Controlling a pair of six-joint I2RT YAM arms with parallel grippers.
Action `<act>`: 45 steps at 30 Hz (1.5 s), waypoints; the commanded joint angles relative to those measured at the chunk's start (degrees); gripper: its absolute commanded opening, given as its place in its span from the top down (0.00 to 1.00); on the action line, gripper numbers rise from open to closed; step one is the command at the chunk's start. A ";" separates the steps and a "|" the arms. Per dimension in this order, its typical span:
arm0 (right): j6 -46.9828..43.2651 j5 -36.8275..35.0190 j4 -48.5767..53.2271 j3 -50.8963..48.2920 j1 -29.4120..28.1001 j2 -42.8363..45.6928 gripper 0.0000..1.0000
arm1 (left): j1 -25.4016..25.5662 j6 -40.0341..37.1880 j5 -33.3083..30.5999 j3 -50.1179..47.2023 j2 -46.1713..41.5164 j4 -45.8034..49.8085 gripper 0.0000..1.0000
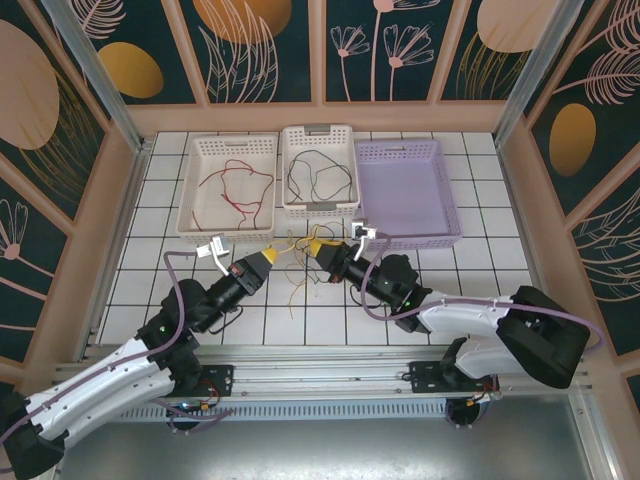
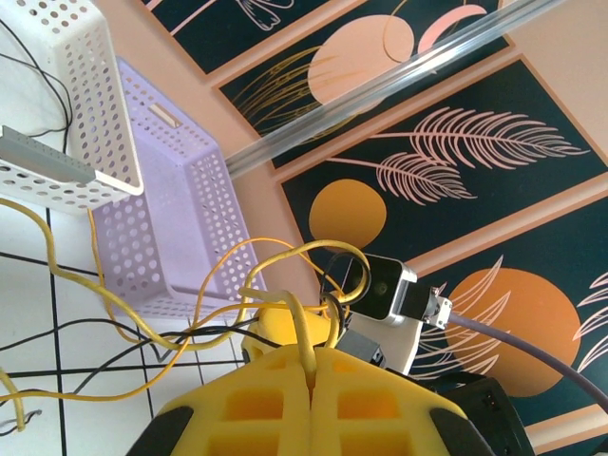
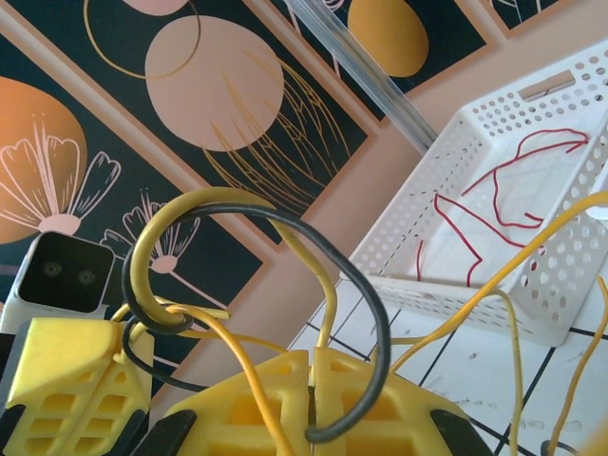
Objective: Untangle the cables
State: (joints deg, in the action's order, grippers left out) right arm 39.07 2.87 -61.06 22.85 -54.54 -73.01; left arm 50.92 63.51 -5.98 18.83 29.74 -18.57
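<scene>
A tangle of yellow and black cables [image 1: 295, 258] hangs between my two grippers over the tiles in front of the baskets. My left gripper [image 1: 264, 259] [image 2: 313, 353] is shut on a yellow cable [image 2: 302, 328] that rises from the seam of its fingers. Facing it, my right gripper [image 1: 320, 247] [image 3: 312, 356] is shut, with a black cable [image 3: 375, 313] looping into its seam and a yellow cable [image 3: 326, 309] entering at the tip. Red cables [image 1: 235, 190] [image 3: 494, 190] lie in the left white basket [image 1: 197, 150]. Black cables [image 1: 318, 176] lie in the middle white basket [image 1: 318, 134].
An empty purple basket [image 1: 440, 190] [image 2: 180, 218] stands right of the white ones. Loose yellow ends trail over the tiles [image 1: 290, 290]. Wooden walls and aluminium posts enclose the table on three sides. Purple arm cables [image 1: 180, 300] run along both arms.
</scene>
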 commanded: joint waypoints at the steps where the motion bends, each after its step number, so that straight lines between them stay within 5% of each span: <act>1: -1.14 -0.86 -1.39 -0.51 -0.21 2.45 1.00 | -0.26 -0.43 -0.39 -0.11 -1.07 0.29 1.00; 14: -1.68 -5.31 6.43 -9.05 2.88 15.18 1.00 | -0.29 -2.82 -3.40 1.30 -4.42 5.56 1.00; 28: 1.18 -7.45 28.36 -15.44 16.45 40.94 1.00 | -0.22 -7.73 -8.66 5.04 -7.00 15.49 1.00; 45: 3.00 -8.91 47.83 -12.62 27.18 50.40 1.00 | -0.27 -17.09 -18.83 12.83 -11.96 31.99 1.00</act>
State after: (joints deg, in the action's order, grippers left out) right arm 41.08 -3.42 -16.91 8.23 -28.88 -23.64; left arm 51.00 49.28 -20.12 29.87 18.81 10.07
